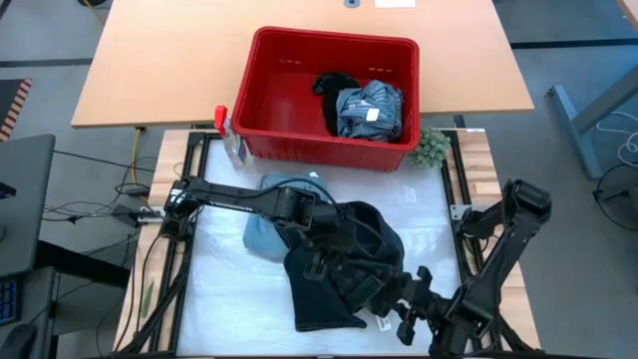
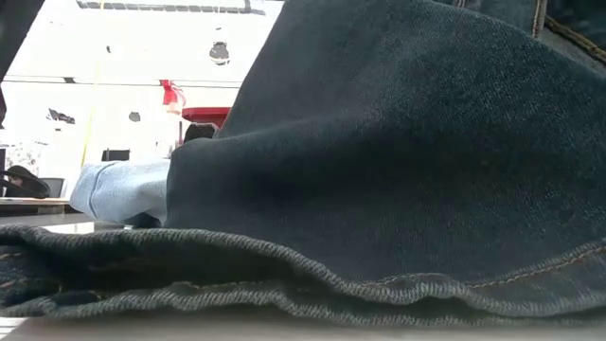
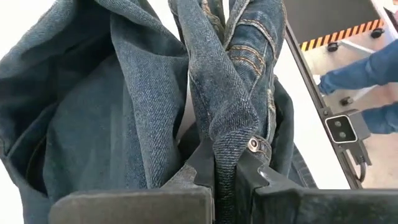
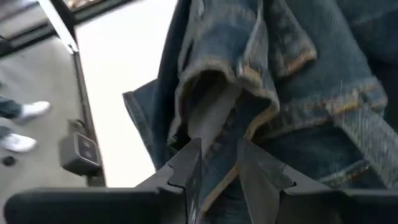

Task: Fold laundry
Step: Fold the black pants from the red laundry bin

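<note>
A dark denim garment (image 1: pixel 344 259) lies bunched in the middle of the white mat, partly over a light blue garment (image 1: pixel 269 234). It fills the low view (image 2: pixel 398 189). My left gripper (image 1: pixel 334 244) is above it, shut on a denim fold (image 3: pixel 225 174). My right gripper (image 1: pixel 397 299) is at the garment's near right edge, its fingers apart, with a stitched hem (image 4: pixel 214 124) between them. More laundry, black (image 1: pixel 334 90) and grey-blue (image 1: pixel 369 110), lies in the red basket (image 1: pixel 299 60). My left gripper pinches a thick fold of the denim (image 3: pixel 227 146) between its two fingers, beside a metal rivet (image 3: pixel 254 144). It comes slanting down from the table's left. Several layers run up out of the fingers. My right gripper has the hem between its fingers; whether they touch it, I cannot tell.
The red basket stands at the mat's far edge, with a small bottle with a red cap (image 1: pixel 224 125) at its left corner and a green fuzzy ball (image 1: pixel 432 147) at its right. A person's legs (image 3: pixel 367 68) and shoes (image 4: pixel 25 112) show beyond the table.
</note>
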Action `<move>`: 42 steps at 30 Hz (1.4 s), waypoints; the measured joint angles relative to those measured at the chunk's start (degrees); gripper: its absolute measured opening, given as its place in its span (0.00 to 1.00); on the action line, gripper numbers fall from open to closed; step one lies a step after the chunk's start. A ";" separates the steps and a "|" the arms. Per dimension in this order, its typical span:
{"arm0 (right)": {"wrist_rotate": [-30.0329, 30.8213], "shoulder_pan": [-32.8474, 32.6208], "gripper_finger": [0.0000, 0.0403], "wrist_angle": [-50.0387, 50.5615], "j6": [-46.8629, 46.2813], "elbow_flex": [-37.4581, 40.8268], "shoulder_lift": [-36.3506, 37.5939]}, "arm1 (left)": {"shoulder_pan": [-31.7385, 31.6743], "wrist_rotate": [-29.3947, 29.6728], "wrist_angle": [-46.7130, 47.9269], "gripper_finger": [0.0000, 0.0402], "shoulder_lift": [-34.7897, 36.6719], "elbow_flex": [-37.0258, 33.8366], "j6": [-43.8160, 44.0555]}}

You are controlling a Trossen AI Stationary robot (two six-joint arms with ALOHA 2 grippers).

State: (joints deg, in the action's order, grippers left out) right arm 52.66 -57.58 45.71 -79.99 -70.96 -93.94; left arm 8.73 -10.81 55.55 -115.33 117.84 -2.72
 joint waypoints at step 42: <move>-1.87 3.07 0.27 1.26 56.54 -6.23 -0.03 | 0.44 -6.98 3.94 0.00 -0.07 0.00 0.10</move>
State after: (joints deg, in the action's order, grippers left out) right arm 50.79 -54.51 46.97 -23.45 -77.19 -93.97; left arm 9.17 -17.78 59.49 -115.39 117.84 -2.62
